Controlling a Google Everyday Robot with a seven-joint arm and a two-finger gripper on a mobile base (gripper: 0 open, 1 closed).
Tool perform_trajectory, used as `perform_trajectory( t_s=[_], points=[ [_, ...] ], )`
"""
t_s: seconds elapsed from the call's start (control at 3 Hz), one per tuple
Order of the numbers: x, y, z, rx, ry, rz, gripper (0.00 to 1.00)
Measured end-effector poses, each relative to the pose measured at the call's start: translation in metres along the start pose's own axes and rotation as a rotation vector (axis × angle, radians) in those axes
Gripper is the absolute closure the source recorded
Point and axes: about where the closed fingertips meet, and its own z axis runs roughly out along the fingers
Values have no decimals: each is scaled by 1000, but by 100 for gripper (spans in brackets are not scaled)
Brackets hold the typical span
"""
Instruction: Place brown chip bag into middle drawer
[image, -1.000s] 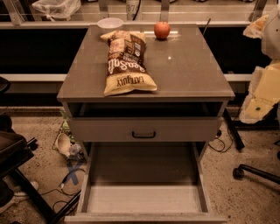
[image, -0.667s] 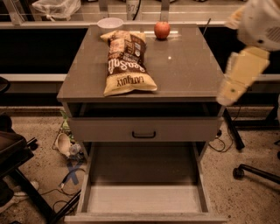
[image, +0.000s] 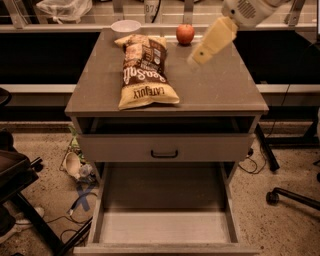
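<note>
The pincer hangs over the counter, right of the brown chip bag and apart from it; how far open, I cannot tell. The bag lies flat on the counter's left half. Below, the middle drawer stands pulled out.

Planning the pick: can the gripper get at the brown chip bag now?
Probably yes. The gripper hangs over the cabinet top beside the brown chip bag, which lies uncovered; the apple sits behind, off that path.
</note>
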Motion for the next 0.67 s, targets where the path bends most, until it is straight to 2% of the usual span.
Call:
perform_trajectory(
  t_s=[0.33,0.67],
  points=[
    [-34,-6,30,10,-102,72,0],
    [-41,-10,32,29,-123,81,0]
  ],
)
